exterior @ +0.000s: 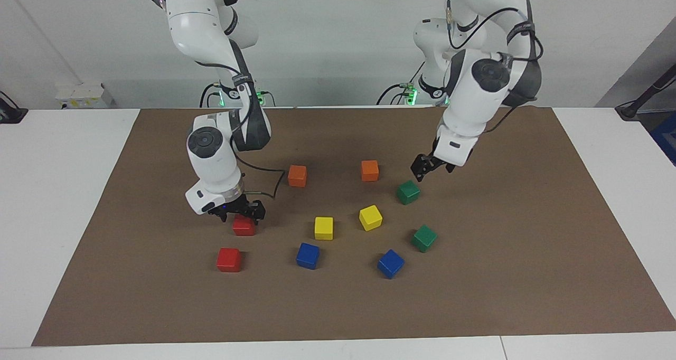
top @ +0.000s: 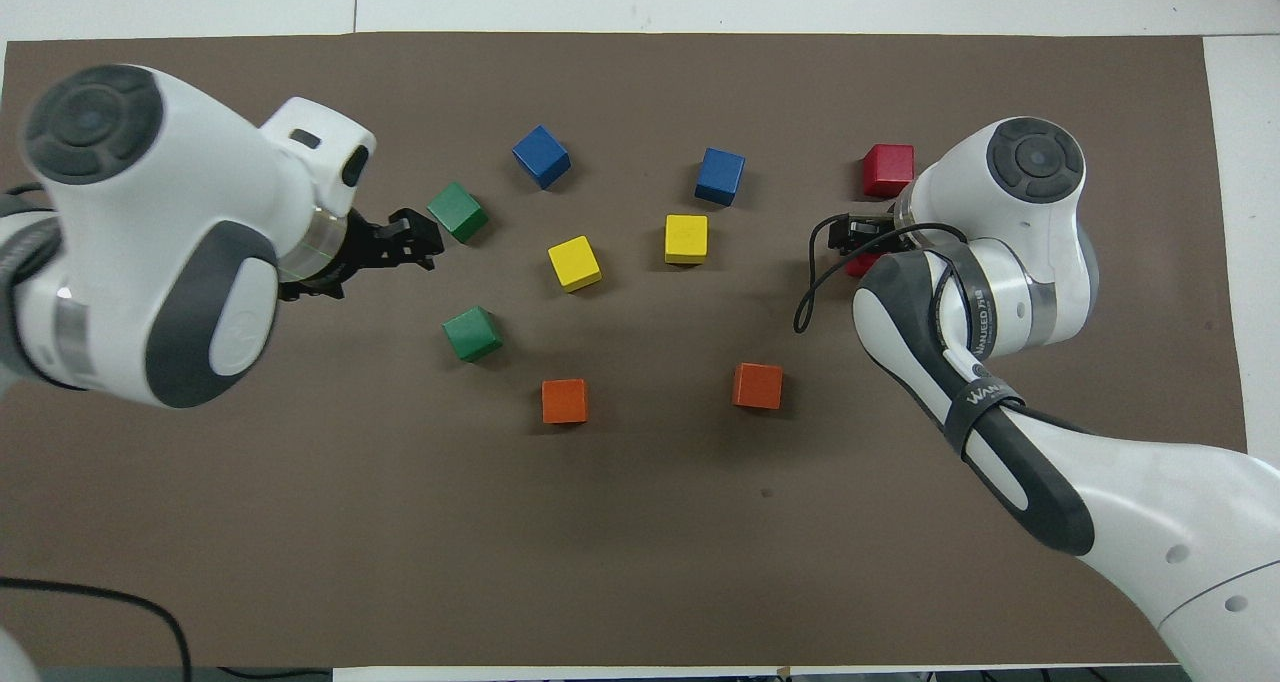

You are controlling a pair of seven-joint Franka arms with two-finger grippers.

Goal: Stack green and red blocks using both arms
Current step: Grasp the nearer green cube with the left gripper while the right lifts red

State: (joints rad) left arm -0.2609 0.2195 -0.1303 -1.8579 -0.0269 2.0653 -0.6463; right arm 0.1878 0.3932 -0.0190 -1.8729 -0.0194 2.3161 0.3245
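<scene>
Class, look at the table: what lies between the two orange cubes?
Nothing: between the orange cube and the other orange cube only bare brown mat shows, clearest in the overhead view.

Blocks [exterior: 324, 228] spread mid-table, right end effector [exterior: 238, 212] over one, left end effector [exterior: 429, 169] above another

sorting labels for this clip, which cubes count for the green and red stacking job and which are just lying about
Part of the job:
- red cube under the right gripper
- red cube farther from the robots
- green cube by the left gripper
- green cube farther out

Just lying about:
- two orange cubes
- two yellow cubes
- two blue cubes
</scene>
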